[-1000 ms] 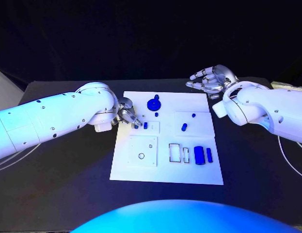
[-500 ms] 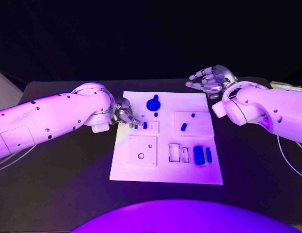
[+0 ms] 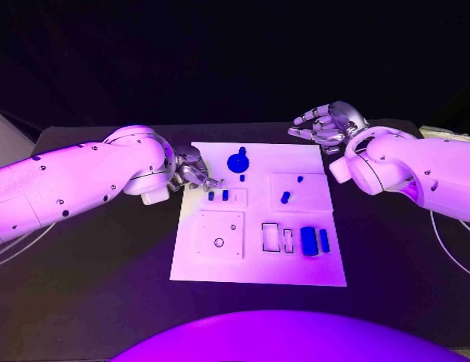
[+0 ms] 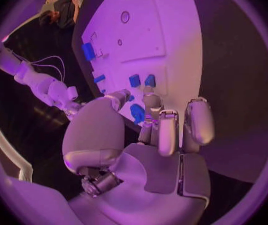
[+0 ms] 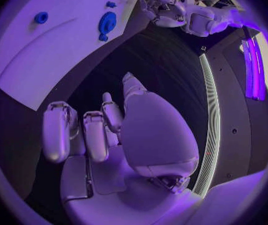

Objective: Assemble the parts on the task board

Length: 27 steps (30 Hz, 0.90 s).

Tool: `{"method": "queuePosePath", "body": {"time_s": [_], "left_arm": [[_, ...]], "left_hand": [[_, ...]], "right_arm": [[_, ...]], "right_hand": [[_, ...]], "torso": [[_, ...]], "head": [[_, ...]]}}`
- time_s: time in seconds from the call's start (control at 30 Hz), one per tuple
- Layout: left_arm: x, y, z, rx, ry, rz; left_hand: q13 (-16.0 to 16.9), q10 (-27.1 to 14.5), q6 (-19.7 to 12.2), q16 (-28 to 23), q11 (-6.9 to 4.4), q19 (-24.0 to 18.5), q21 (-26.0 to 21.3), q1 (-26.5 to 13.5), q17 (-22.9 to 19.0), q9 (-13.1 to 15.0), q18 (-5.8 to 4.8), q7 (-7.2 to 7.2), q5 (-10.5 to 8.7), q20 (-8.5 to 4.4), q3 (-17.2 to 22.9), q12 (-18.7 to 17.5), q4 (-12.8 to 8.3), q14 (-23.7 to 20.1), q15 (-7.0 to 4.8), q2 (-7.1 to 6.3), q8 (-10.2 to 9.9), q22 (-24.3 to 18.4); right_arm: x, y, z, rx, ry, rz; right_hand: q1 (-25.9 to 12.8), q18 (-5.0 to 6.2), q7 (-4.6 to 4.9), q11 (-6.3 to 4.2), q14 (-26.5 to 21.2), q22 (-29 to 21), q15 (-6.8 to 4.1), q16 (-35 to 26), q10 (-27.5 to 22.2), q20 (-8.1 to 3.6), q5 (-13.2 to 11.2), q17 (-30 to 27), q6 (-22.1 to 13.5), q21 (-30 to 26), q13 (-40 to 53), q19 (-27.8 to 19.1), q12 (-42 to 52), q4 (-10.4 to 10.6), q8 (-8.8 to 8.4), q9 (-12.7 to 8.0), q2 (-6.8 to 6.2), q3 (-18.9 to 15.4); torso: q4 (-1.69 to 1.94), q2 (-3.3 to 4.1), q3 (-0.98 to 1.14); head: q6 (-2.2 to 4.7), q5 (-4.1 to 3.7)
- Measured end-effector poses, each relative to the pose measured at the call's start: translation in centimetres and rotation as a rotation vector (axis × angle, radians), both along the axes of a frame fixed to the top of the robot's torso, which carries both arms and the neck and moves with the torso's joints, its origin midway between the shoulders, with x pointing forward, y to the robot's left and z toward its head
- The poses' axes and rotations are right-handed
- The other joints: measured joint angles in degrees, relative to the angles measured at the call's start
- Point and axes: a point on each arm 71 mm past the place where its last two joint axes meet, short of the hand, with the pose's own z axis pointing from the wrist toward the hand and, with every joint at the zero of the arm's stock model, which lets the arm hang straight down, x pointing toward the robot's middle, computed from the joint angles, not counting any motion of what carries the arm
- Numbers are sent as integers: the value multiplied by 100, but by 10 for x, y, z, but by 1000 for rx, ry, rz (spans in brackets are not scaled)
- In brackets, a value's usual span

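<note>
Left arm enters from left edge of head view, left robot hand at centre-left, fingers curled inward, nothing held. Right arm enters from right edge, right robot hand upper right, fingers spread, empty.

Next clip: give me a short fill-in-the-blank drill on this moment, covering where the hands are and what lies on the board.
1. The task board lies on a ____ table.
2. The left hand is at the board's ____ edge in the head view.
3. The right hand hovers beyond the board's far right corner and holds ____.
4. The round blue part sits near the board's ____ edge.

Missing words: black; left; nothing; far
</note>
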Motion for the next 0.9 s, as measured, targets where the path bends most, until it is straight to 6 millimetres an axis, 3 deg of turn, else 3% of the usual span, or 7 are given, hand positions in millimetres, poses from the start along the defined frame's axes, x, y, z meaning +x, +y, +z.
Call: {"method": "queuePosePath", "body": {"time_s": [0.1, 0.17, 0.23, 0.33, 0.43, 0.57, 0.9], "left_arm": [[1, 0, 5, -75, -30, 19], [2, -1, 8, -125, -56, 26], [4, -3, 13, -185, -99, 27], [5, -10, 18, -264, -170, 10], [5, -19, 19, -324, -240, -32], [2, -30, 12, -361, -327, -107], [5, -48, -4, -301, -492, -260]], "left_hand": [[-659, -801, -515, -520, 211, -711, -604, 204, 0, -36, 232, 218, 0, 121, -108, -542, 3, -41, 208, 23, -124, -869], [-780, -1102, -767, -785, 325, -1060, -926, 367, -67, -71, 285, 338, 3, 218, -130, -635, -6, -209, 325, 28, -158, -1282], [-910, -1562, -1122, -1300, 467, -1674, -1500, 767, -699, -176, 468, 481, 44, 349, -98, -768, -42, -761, 448, 42, -263, -1988], [-1182, -2162, -1415, -1860, 623, -2156, -1984, 1495, -1476, -394, 567, 640, 44, 486, 218, -1087, -312, -1447, 584, 10, -418, -2542], [-1552, -2397, -1522, -2084, 692, -2228, -2036, 2062, -1898, -673, 582, 642, 38, 540, 719, -1397, -654, -1804, 654, -113, -562, -2584], [-2004, -2583, -1603, -2295, 736, -2433, -2036, 2211, -2450, -1031, 583, 640, 22, 600, 1086, -1713, -952, -2237, 693, -261, -650, -2617], [-2530, -2683, -1448, -2265, 773, -2476, -1870, 2067, -2908, -1495, 582, 671, 22, 630, 1313, -2023, -1179, -2397, 724, -405, -785, -2421]], "right_arm": [[0, 0, 0, 0, 0, -1], [0, -1, 0, -1, 0, -2], [0, -1, 0, -1, 0, -3], [1, -3, 0, -2, 0, -6], [1, -3, 0, -3, -1, -8], [1, -4, 0, -4, -2, -9], [2, -4, 0, -3, -5, -8]], "right_hand": [[0, 0, 0, 0, 0, 0, 0, 0, 0, 0, 0, 0, 0, 0, -6, 0, 0, 0, 0, 0, 0, 0], [0, 0, 0, 0, 0, 0, 0, 0, 0, 0, 0, 0, 0, 0, -6, 0, 0, 0, 0, 0, 0, 0], [0, 0, 0, 0, 0, 0, 0, 0, 0, 0, 0, 0, 0, 0, -7, 0, 0, 0, 0, 0, 0, 0], [-1, 0, 0, 0, 0, -1, 0, 0, 0, 0, 0, 0, 0, -28, -15, 0, -22, 0, 0, 0, 2, 0], [-23, 0, 0, 0, 0, -1, 0, 0, 0, 0, 0, 0, 0, -31, -24, 0, -23, 0, 0, 0, 24, 0], [-23, 0, 0, 0, 0, -1, 0, 0, 0, 0, 0, 0, 0, -31, -24, 0, -23, 0, 0, -2, 24, 0], [-23, 0, 0, 0, 0, -2, 0, -22, 0, 0, 0, 0, 0, -31, -37, 0, -23, 0, 0, -2, 24, 0]], "torso": [[0, 0, -1], [0, 0, 2], [0, 0, 3], [4, 0, 1], [8, 1, -3], [8, 1, -4], [-1, 4, -3]], "head": [[0, -7], [0, -17], [0, -28], [0, -38], [0, -47], [0, -52], [0, -69]]}}
